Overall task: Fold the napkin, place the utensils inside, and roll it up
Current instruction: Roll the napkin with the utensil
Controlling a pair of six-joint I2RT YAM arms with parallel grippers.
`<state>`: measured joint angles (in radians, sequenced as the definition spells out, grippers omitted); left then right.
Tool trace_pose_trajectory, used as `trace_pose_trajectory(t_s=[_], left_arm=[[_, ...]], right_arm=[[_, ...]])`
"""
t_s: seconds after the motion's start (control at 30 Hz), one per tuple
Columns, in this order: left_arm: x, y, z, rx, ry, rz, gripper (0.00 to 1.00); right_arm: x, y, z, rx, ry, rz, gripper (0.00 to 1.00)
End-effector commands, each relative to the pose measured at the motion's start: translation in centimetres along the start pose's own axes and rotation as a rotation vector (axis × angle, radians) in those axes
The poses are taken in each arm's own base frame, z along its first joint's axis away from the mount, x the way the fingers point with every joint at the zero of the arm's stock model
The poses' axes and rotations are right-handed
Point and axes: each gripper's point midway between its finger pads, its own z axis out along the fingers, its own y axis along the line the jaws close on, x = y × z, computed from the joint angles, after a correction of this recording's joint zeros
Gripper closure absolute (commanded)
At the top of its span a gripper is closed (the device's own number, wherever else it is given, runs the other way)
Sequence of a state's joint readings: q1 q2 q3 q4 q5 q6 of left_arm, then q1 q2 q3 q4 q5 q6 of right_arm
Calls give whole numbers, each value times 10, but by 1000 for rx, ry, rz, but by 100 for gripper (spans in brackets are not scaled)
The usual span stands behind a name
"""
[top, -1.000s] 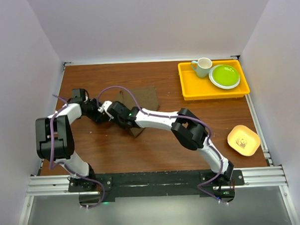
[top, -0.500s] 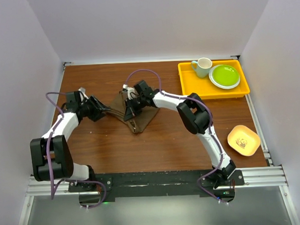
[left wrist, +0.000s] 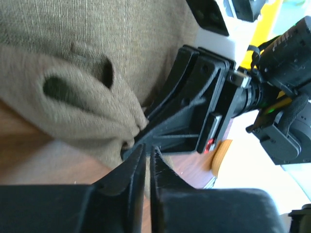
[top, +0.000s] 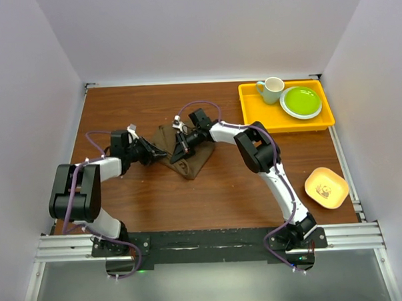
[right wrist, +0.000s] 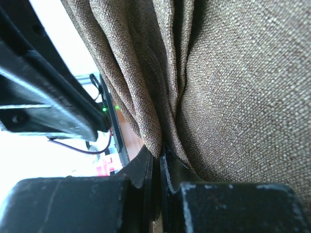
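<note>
Napkin (top: 192, 165): bunched on counter (top: 223, 189), one corner pointed at the near edge, its middle hidden by arms. Folds are pinched by right gripper (top: 179, 154).

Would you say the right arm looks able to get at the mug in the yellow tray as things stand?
Probably, but not right away: the right gripper is shut on the napkin and must let go first. Nothing stands between it and the mug in the yellow tray.

I see the napkin (top: 192, 162) mid-table between my left gripper (top: 156, 154) at its left edge and right gripper (top: 178, 153) on it, with the tray (top: 253, 119) holding a mug (top: 272, 89) and plate (top: 301, 101) behind-right.
</note>
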<state>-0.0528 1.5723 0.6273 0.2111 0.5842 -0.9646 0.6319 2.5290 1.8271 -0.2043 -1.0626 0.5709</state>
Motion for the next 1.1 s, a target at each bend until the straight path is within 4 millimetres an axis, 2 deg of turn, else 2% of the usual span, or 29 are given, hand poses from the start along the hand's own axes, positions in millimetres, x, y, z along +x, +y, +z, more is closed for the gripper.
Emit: trace_pose_trajectory(t_s=[0.0, 0.07, 0.1, 0.17, 0.23, 0.27, 0.33, 0.4, 0.43, 0.5, 0.53, 0.57, 0.6, 0.63, 0.77, 0.83, 0.87, 0.9, 0.97, 1.0, 1.03, 1.07], left_arm=[[-15, -19, 6, 114, -56, 16, 96], [-20, -21, 8, 139, -82, 25, 100], [-18, -14, 12, 131, -76, 14, 100], [-22, -14, 16, 154, -97, 15, 100], [-21, 1, 25, 118, -93, -7, 100], [-19, 14, 30, 88, -85, -28, 100], [-19, 26, 33, 64, -86, -52, 100], [-18, 40, 34, 33, -92, -85, 100], [-18, 47, 33, 11, -89, -100, 100], [-22, 54, 32, -17, -101, -100, 100], [-17, 62, 32, -53, -82, -114, 100], [-28, 68, 29, -72, -105, -114, 100], [-29, 71, 29, -82, -102, -115, 100], [-26, 75, 29, -99, -88, -123, 100], [-23, 83, 30, -134, -65, -143, 100], [-22, 85, 30, -142, -61, -154, 100], [-21, 86, 30, -143, -56, -161, 100], [-21, 86, 30, -144, -53, -165, 100], [-21, 86, 31, -154, -45, -165, 100], [-21, 86, 31, -158, -42, -169, 100], [-21, 86, 31, -161, -37, -169, 100], [-22, 85, 31, -161, -36, -168, 100]], right_arm=[[24, -44, 12, 97, 45, 138, 100], [24, -44, 13, 95, 49, 140, 100], [24, -44, 13, 95, 49, 141, 100], [25, -45, 12, 100, 54, 146, 100], [25, -43, 10, 110, 59, 151, 100], [24, -41, 9, 110, 60, 146, 97], [19, -32, 6, 121, 49, 130, 93], [18, -27, 2, 142, 55, 123, 87], [11, -23, 0, 160, 39, 101, 84], [11, -19, -6, 186, 50, 94, 76], [0, -10, -10, 205, 26, 56, 68], [-3, -9, -13, 222, 23, 29, 64], [-1, -6, -17, 243, 33, 33, 60], [-11, 5, -23, 264, 10, -13, 51], [-19, 22, -46, 370, -1, -167, 34], [-10, 23, -54, 429, 17, -215, 26], [-13, 29, -65, 485, -2, -290, 23], [-3, 22, -63, 523, 13, -317, 22], [1, 28, -70, 634, 0, -446, 18], [10, 19, -69, 671, 15, -474, 18], [12, 19, -69, 703, 9, -500, 16], [14, 34, -68, 727, 2, -596, 16]])
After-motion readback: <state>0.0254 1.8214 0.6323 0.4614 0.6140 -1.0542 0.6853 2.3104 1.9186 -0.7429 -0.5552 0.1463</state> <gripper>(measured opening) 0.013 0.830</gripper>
